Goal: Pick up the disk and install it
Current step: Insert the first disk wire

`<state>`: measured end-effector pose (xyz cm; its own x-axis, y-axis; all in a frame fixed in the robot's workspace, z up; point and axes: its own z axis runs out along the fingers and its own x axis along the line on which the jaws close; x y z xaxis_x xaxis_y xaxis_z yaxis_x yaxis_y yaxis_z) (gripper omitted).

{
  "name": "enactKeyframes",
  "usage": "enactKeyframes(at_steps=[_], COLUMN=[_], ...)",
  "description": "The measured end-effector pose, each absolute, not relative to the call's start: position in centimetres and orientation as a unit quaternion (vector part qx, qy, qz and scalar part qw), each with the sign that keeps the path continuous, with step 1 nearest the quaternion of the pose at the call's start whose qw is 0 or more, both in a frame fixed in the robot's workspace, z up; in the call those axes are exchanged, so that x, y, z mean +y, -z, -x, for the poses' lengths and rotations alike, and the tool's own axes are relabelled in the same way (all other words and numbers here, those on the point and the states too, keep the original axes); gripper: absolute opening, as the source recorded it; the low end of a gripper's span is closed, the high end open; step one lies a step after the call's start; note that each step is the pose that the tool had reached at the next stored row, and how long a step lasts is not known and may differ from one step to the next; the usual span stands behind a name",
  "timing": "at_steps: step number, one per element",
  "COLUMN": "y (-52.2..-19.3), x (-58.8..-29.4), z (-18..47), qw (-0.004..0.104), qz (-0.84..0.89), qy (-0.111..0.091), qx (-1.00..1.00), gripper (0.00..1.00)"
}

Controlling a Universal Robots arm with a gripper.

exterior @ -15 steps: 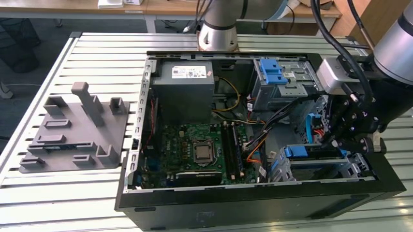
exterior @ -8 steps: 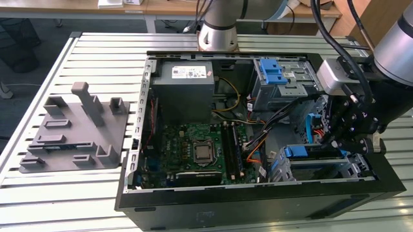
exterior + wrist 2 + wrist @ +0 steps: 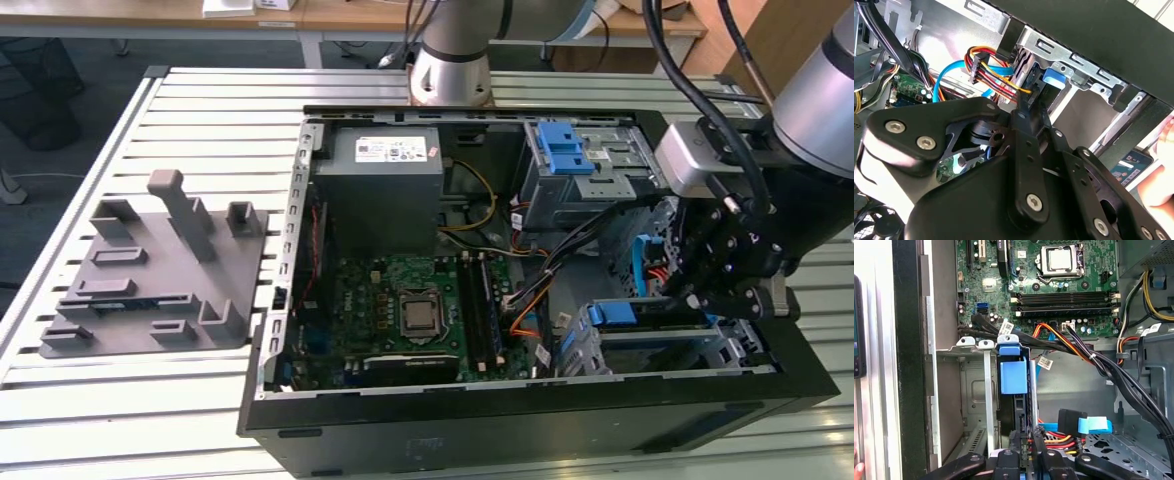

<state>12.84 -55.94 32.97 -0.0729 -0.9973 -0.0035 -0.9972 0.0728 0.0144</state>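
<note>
Your gripper (image 3: 731, 290) hangs inside the open computer case (image 3: 534, 420), directly over the drive bay (image 3: 974, 390). The disk (image 3: 1013, 377) stands on edge in that bay, blue tab showing. Claw state: cannot tell.

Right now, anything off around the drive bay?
Nothing damaged or spilled. The disk sits on edge in the drive cage, looking straight, with the claw right at it. One oddity: a person's hand and a phone lie just outside the case wall, close to the arm's working area.
</note>
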Motion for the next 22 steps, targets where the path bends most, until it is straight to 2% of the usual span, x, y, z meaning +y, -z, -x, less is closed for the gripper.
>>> enactKeyframes(at_steps=[13,15,16,22], y=[-34.4,-34.4,-34.4,-34.5], x=[-55.9,-55.9,-55.9,-55.9], z=[-12.8,-12.8,-12.8,-12.8], qw=[0.003,0.003,0.003,0.003], qz=[-0.681,-0.681,-0.681,-0.681], qy=[0.007,0.007,0.007,0.007], qx=[-0.732,-0.732,-0.732,-0.732], gripper=[0.24,0.23,0.16,0.16])
